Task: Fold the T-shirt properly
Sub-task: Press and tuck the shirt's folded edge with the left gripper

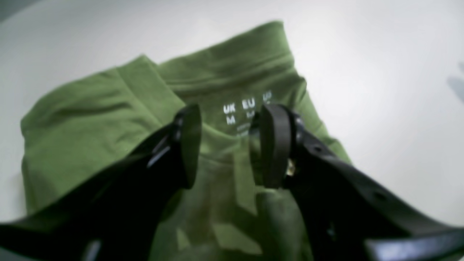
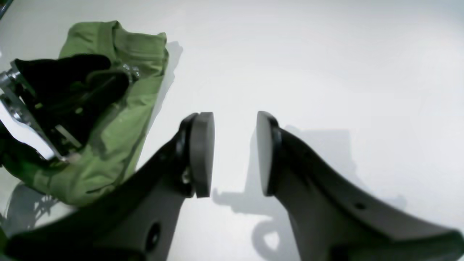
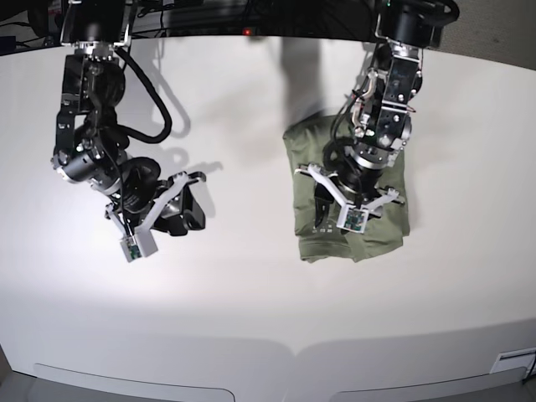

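The green T-shirt (image 3: 303, 155) lies on the white table (image 3: 251, 293) as a compact folded rectangle, right of centre. In the left wrist view the T-shirt (image 1: 90, 123) shows its neck with the white printed size label (image 1: 246, 108) facing up. My left gripper (image 1: 232, 145) is open just above the neck area, jaws apart, holding nothing; it also shows in the base view (image 3: 347, 197). My right gripper (image 2: 235, 154) is open and empty over bare table, well to the left of the T-shirt (image 2: 119, 119) in the base view (image 3: 191, 216).
The table's curved front edge (image 3: 293, 347) runs along the bottom of the base view. Dark equipment and cables (image 3: 209, 17) sit behind the far edge. The left arm's gripper body (image 2: 65, 98) shows over the shirt in the right wrist view.
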Controlling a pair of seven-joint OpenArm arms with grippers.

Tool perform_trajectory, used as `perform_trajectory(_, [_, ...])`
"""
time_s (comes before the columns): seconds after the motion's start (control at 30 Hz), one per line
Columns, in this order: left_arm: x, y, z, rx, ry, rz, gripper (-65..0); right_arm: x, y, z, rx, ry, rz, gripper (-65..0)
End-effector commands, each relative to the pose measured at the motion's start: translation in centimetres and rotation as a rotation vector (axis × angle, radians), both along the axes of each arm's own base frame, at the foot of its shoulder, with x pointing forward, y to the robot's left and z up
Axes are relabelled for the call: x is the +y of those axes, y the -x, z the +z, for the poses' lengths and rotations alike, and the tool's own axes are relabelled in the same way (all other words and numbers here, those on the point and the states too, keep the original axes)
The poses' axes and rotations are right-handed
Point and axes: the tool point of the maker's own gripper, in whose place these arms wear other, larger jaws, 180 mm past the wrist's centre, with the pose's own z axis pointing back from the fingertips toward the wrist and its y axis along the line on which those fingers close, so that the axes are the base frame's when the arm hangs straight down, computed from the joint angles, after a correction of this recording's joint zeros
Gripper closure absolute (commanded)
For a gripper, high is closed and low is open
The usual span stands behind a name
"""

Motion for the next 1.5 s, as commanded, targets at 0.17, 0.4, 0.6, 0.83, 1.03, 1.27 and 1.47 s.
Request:
perform_trajectory(0.17, [1.5, -1.8, 1.0, 0.016, -0.049, 0.007, -25.3, 0.2, -1.1, 2.3, -0.078, -0.022, 0.009, -20.4])
perform_trajectory(0.4, [1.8, -4.9, 2.9, 0.084, 0.000, 0.032, -25.3, 0.2, -1.2, 2.3, -0.078, -0.023, 0.009, -20.4])
perform_trajectory(0.6, [1.7, -5.2, 3.3, 0.055, 0.011, 0.032, -25.3, 0.2, -1.1, 2.1, -0.070, -0.018, 0.010, -20.4])
perform_trajectory(0.83, [3.0, -2.9, -3.5, 0.155, -0.061, 0.022, -25.3, 0.1, -1.0, 1.9, -0.058, -0.010, 0.012, -20.4])
perform_trajectory(1.03, [3.2, -3.0, -3.0, 0.110, -0.070, 0.015, -25.3, 0.1, -0.8, 1.7, -0.046, -0.003, 0.014, -20.4])
perform_trajectory(1.27, [2.9, -4.8, 2.9, 0.025, -0.082, 0.018, -25.3, 0.6, -1.5, 3.5, -0.125, -0.082, 0.008, -20.4])
perform_trajectory(1.47, [3.1, -3.0, 8.2, -0.025, -0.033, 0.024, -25.3, 0.6, -2.1, 4.1, -0.142, -0.073, 0.007, -20.4])
